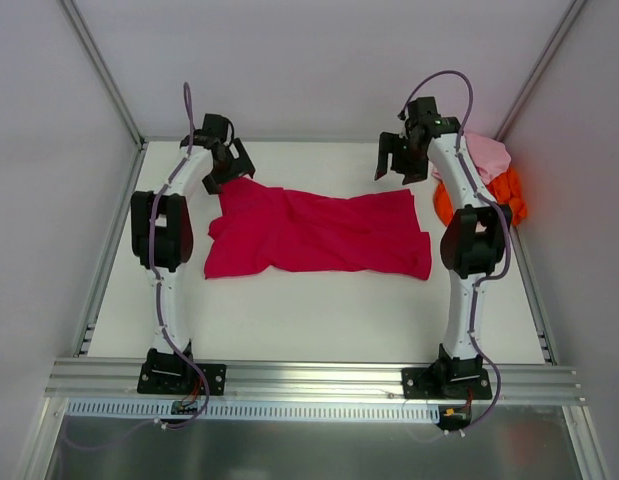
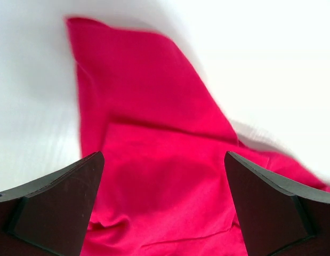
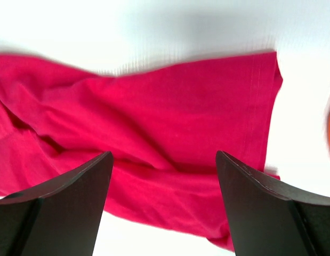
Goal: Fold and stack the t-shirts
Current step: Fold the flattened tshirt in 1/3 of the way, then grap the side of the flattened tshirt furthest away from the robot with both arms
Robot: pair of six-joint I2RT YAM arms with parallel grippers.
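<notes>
Now our left gripper [image 1: 227,163] and right gripper [image 1: 399,168] hang with jaws parted above the far corners of the rumpled crimson-magenta cloth t-shirt [image 1: 319,235] spread on the white bench [image 1: 289,320]; we should pinch both corners level

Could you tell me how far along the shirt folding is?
Done: nothing folded yet. In hand: the crimson t-shirt lies spread, with the left end effector and right end effector open above its far edge. Left: the pale pink t-shirt and orange t-shirt, heaped far right.

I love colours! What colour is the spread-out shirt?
The t-shirt is crimson-magenta, clearest in the top external view.
</notes>
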